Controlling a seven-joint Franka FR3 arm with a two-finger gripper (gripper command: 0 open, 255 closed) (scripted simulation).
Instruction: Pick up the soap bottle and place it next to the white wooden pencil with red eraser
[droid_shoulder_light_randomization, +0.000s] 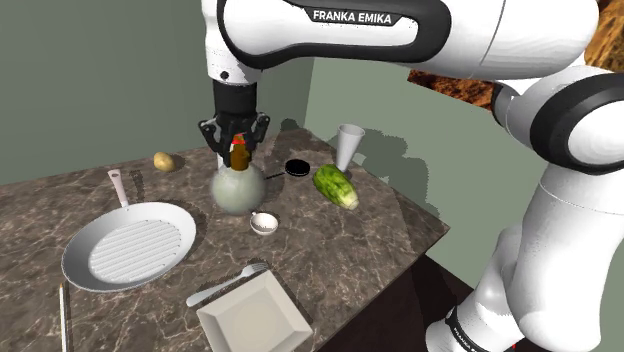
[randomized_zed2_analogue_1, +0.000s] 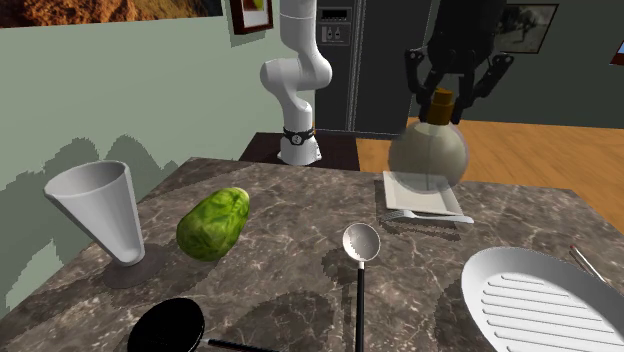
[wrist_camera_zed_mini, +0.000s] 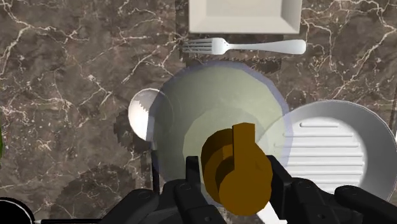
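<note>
Brown at the pump and pale in its round, see-through belly, the soap bottle (droid_shoulder_light_randomization: 238, 186) hangs from the gripper (droid_shoulder_light_randomization: 238, 148), whose black jaws are clamped on the narrow neck. It appears lifted clear of the dark veined tabletop (droid_shoulder_light_randomization: 340, 240), near the ribbed pan (droid_shoulder_light_randomization: 128, 245). The pencil (droid_shoulder_light_randomization: 64, 318) lies just beside the pan, on the side away from the bottle (a thin pale stick, its eraser too small to tell). With so high a grip, the heavy belly could swing or slip during the carry. A low pass could clip the pan's rim, and a careless set-down beside the pan could knock the pencil rolling.
</note>
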